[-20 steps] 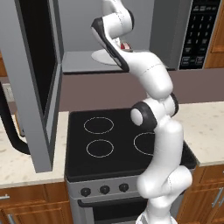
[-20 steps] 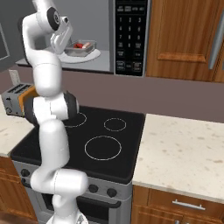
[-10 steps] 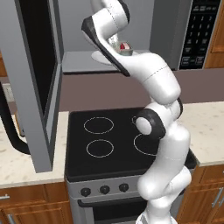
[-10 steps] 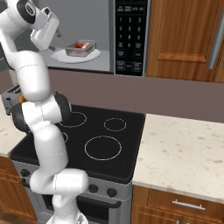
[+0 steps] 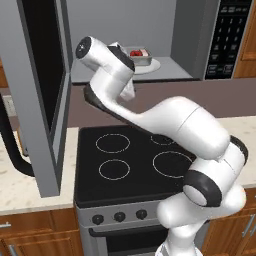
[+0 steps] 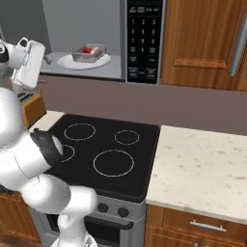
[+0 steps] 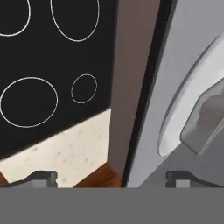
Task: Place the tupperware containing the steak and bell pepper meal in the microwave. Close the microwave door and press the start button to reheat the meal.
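Left base view. The small clear rectangular plastic tupperware [image 5: 140, 55], carrying a red round lump and a pinkish-red slab, sits on the white round plate [image 5: 154, 65] inside the grey cavity of the large grey box-shaped microwave [image 5: 182, 45]. The wide grey-framed microwave door [image 5: 42, 80] with its dark glass window stands swung open at the left, its long axis upright, its free edge toward the base. My hand hangs in front of the cavity mouth, between the door and the meal; the black glass-topped stove [image 5: 135, 160] lies below.

Right base view. The tupperware [image 6: 88, 52] rests on the plate, clear of my gripper [image 6: 45, 57], which sits just left of the cavity opening and apart from the container. The black keypad panel [image 6: 142, 41] lies well to the right of my hand.

Hand view. My gripper [image 7: 109, 177] stands wide and empty, its two dark tips far apart. The tupperware [image 7: 205, 118] and the plate's rim [image 7: 175, 118] lie ahead at the right. I judge the door, on my left, to be the next thing to reach.
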